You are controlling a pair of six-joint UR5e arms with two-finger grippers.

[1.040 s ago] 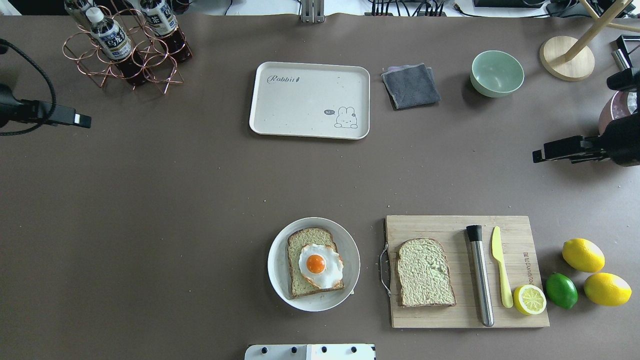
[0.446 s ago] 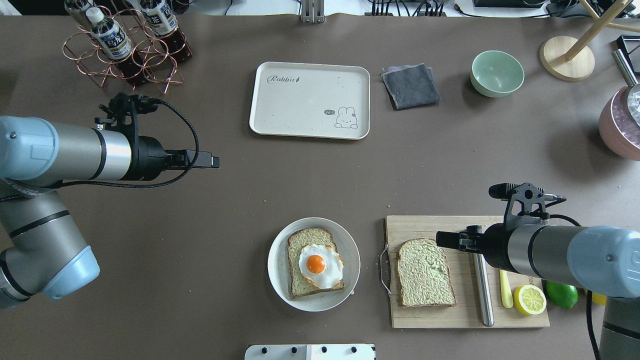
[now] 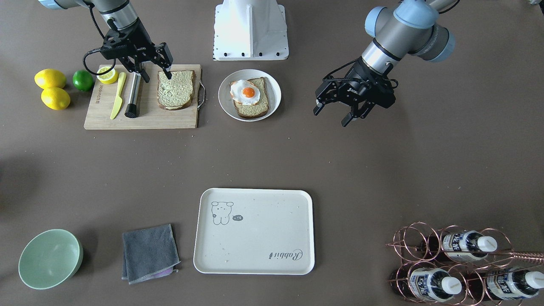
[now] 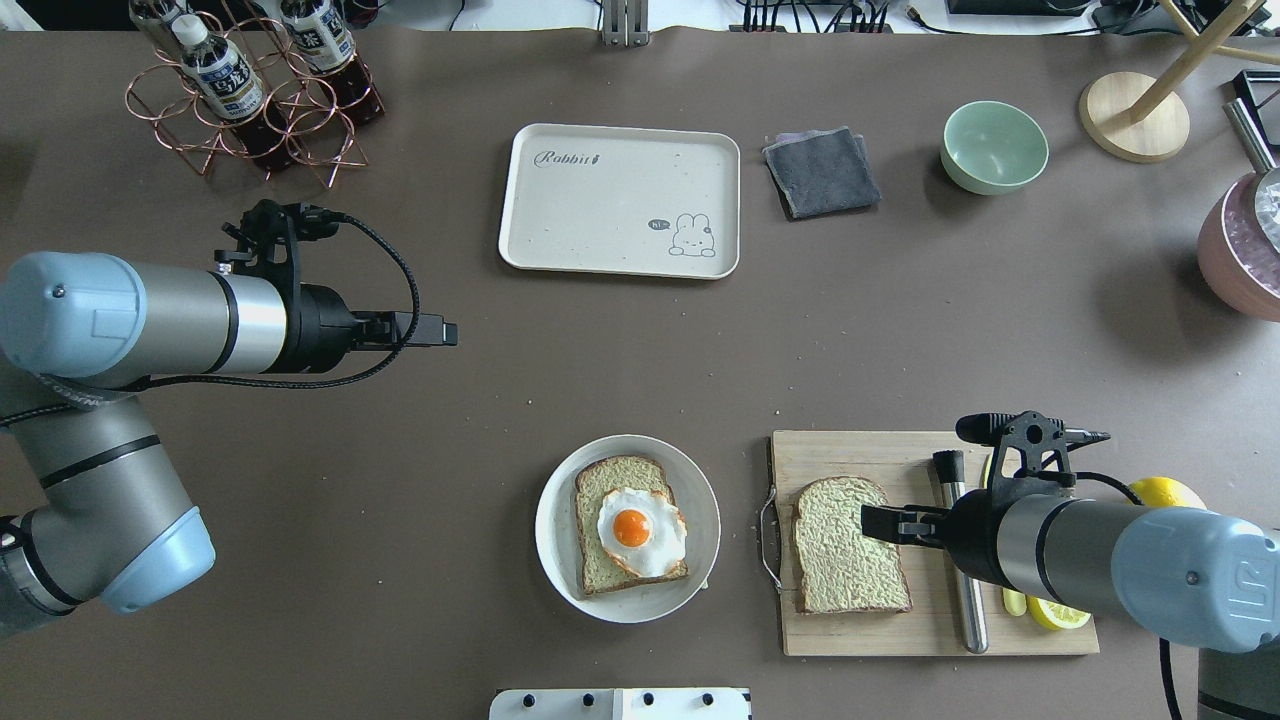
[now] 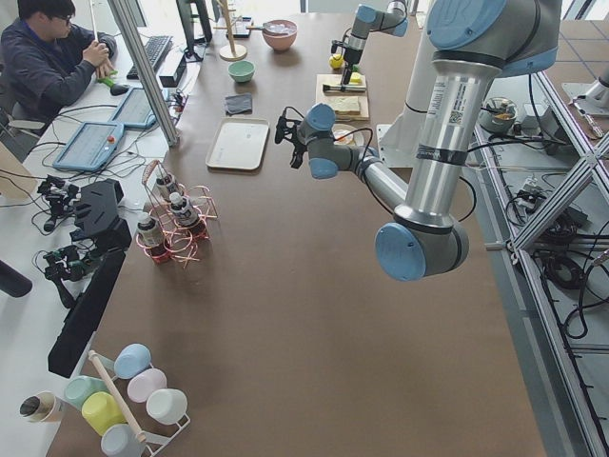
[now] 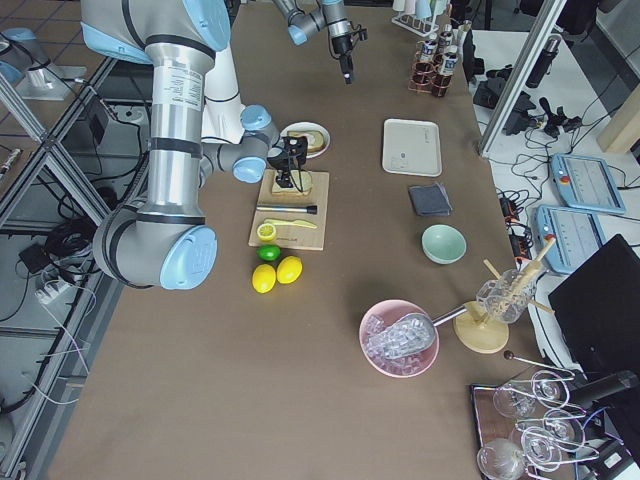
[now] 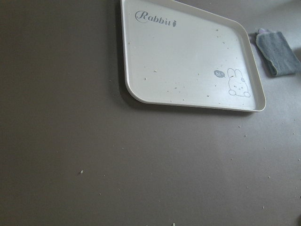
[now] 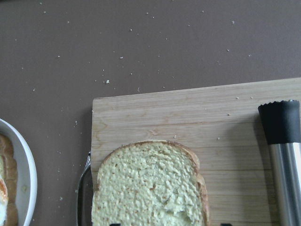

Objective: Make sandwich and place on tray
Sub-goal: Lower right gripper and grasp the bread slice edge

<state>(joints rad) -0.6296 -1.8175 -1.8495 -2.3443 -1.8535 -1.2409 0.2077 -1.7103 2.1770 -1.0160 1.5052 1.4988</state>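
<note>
We see a brown table (image 4: 400, 520) with 2 robot arms reaching over it. The right gripper (image 3: 158, 77) hangs above a rectangular wooden cutting board (image 4: 860, 455). Its 2 fingers are spread wide and hold nothing. Under them a square bread slice with a dark brown crust and pale beige-green face (image 4: 850, 545) lies flat on the board. The fingertips do not touch it.

Beside that slice on the board lie a steel cylinder with a black cap (image 3: 134, 95), a pale yellow plastic knife (image 3: 117, 95) and a cut lemon half (image 3: 107, 75).

Just beside the board, on the robot's left, stands a round white plate (image 4: 560, 570). It holds a second bread slice of the same kind (image 4: 610, 480), with a fried egg with an orange yolk (image 4: 640, 530) resting on top.

The large cream-white rectangular tray with rounded corners (image 4: 620, 200), marked with a small animal drawing and the word "Rabbit", sits on the far side of the table from the robot. It is well apart from both the plate and the board.

The left gripper (image 3: 330, 118) hovers over bare table, well apart from the plate, with its fingers wide open and empty. Its wrist camera looks toward the tray
</note>
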